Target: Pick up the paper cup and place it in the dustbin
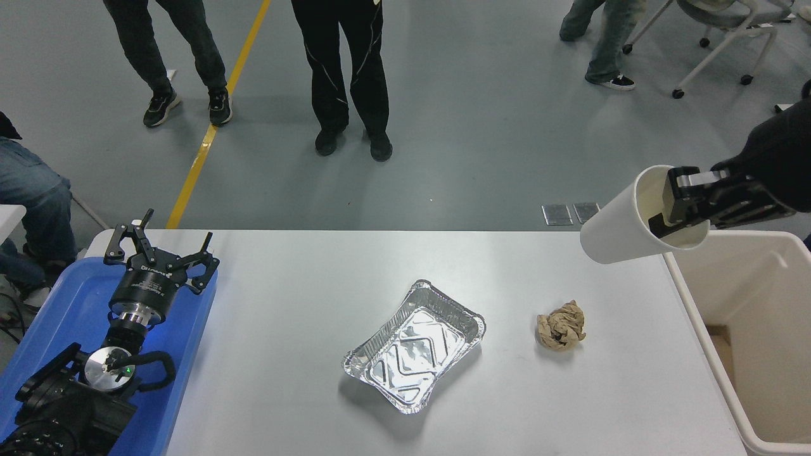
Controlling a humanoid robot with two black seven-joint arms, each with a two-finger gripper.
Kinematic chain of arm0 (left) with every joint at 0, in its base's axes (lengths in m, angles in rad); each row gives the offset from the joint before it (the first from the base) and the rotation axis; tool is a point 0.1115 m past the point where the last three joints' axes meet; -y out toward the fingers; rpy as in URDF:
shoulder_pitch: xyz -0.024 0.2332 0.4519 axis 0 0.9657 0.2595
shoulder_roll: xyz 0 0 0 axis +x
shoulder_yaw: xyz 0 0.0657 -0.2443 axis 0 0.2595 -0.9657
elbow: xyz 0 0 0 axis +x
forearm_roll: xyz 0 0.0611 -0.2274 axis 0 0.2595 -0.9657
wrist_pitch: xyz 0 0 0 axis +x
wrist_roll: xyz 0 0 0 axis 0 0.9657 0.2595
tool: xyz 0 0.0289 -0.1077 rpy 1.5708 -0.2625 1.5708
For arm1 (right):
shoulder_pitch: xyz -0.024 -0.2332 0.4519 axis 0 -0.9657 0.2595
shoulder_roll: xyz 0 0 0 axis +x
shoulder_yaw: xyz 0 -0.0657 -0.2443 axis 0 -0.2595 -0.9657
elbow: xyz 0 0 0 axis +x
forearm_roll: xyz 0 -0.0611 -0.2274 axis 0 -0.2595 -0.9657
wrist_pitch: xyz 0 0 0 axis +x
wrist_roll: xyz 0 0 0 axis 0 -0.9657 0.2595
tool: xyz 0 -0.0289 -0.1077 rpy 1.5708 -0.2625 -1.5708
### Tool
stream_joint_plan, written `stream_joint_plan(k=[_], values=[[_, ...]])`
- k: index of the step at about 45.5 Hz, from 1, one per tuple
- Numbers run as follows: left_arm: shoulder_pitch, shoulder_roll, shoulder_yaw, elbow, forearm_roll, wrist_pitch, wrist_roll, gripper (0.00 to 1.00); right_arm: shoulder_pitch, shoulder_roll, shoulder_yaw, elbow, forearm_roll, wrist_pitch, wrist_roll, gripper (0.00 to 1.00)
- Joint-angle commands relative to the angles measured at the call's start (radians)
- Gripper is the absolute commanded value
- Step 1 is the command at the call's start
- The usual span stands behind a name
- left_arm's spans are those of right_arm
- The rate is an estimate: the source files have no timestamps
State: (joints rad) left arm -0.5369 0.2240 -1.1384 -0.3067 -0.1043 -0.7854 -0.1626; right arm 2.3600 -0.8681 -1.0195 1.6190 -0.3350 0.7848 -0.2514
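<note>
The white paper cup hangs tilted on its side in the air at the right, mouth toward the right, above the table's far right corner. My right gripper is shut on the cup's rim, one finger inside the cream interior. The beige-white dustbin stands off the table's right edge, just below and right of the cup. My left gripper is open and parked over the blue tray at the lower left.
A foil tray lies mid-table. A crumpled brown paper ball lies right of it. A blue plastic tray sits at the left edge. People stand beyond the far side; a person sits at the left edge.
</note>
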Motion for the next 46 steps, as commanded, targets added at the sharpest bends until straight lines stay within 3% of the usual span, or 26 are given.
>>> stream_joint_plan(k=[1, 17, 33, 46], values=[[0.0, 0.0, 0.0, 0.0, 0.0, 0.0, 0.0, 0.99, -0.307, -0.014, 0.044, -0.192, -0.05, -0.01, 0.001, 0.0], [0.0, 0.0, 0.0, 0.0, 0.0, 0.0, 0.0, 0.99, -0.824, 0.006, 0.318, -0.622, -0.044, -0.298, 0.001, 0.0], [0.0, 0.0, 0.0, 0.0, 0.0, 0.0, 0.0, 0.99, -1.286, 0.221, 0.526, -1.149, -0.027, -0.55, 0.001, 0.0], [0.0, 0.0, 0.0, 0.0, 0.0, 0.0, 0.0, 0.99, -1.535, 0.395, 0.536, -1.412, 0.181, -0.748, 0.0, 0.0]])
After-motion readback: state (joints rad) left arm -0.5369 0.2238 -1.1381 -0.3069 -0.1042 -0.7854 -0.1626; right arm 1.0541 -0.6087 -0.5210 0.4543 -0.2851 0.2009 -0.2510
